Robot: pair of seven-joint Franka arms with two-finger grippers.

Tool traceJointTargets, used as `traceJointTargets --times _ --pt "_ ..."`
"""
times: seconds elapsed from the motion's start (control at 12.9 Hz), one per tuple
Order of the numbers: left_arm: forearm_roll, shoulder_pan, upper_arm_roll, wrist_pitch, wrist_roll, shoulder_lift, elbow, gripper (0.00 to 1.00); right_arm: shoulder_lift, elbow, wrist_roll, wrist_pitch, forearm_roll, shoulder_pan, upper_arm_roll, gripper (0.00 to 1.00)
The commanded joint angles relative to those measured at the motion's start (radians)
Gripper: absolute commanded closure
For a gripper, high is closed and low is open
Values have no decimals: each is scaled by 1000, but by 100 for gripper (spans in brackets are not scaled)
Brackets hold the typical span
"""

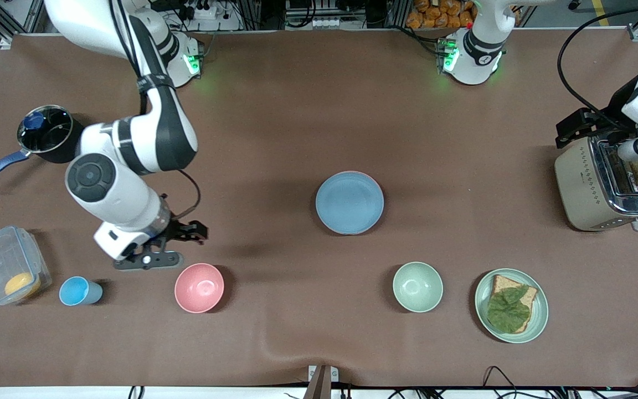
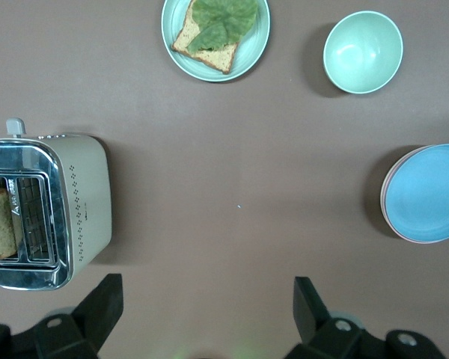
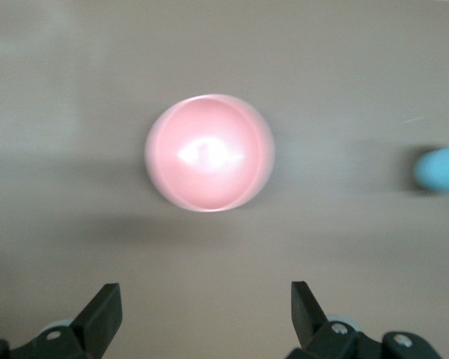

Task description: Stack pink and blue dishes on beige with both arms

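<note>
The light blue plate [image 1: 349, 202] lies on top of a stack at the middle of the table, also in the left wrist view [image 2: 430, 191]. Under it only the thin rim of the pink plate [image 1: 352, 173] [image 2: 386, 203] shows. The beige plate is hidden. My right gripper [image 1: 178, 246] [image 3: 206, 314] hangs open and holds nothing, over bare table beside the deeper pink bowl [image 1: 199, 287] [image 3: 209, 153]. My left gripper [image 1: 574, 128] [image 2: 208, 310] is open and holds nothing, over the table beside the toaster [image 1: 601, 185] [image 2: 49, 209].
Along the front row stand a clear plastic box [image 1: 6, 271], a small blue cup [image 1: 78, 291], a green bowl [image 1: 417, 286] and a green plate with toast [image 1: 538, 313]. A dark pot [image 1: 47, 133] sits beside the right arm's forearm.
</note>
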Motion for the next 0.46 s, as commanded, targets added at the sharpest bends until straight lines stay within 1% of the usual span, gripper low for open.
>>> traceJointTargets --times 0.0,0.08,0.15,0.23,0.31,0.39 --pt "16 9 -8 -20 30 -13 3 0 -119 -17 -43 -104 -103 -78 24 0" --pt "16 9 -6 -20 31 -13 3 0 -168 -17 -79 -151 -107 -121 65 0" --pt "16 9 -6 -18 33 -13 3 0 -214 -17 -93 -217 -100 -187 97 0" --pt "16 9 -6 -20 33 -13 3 0 -261 -17 -97 -265 -83 -250 143 0" --pt "16 9 -6 -20 34 -13 3 0 -321 -19 -100 -322 -75 -296 180 0" --pt "16 9 -6 -20 34 -13 3 0 -369 -15 -101 -392 -71 -346 200 0"
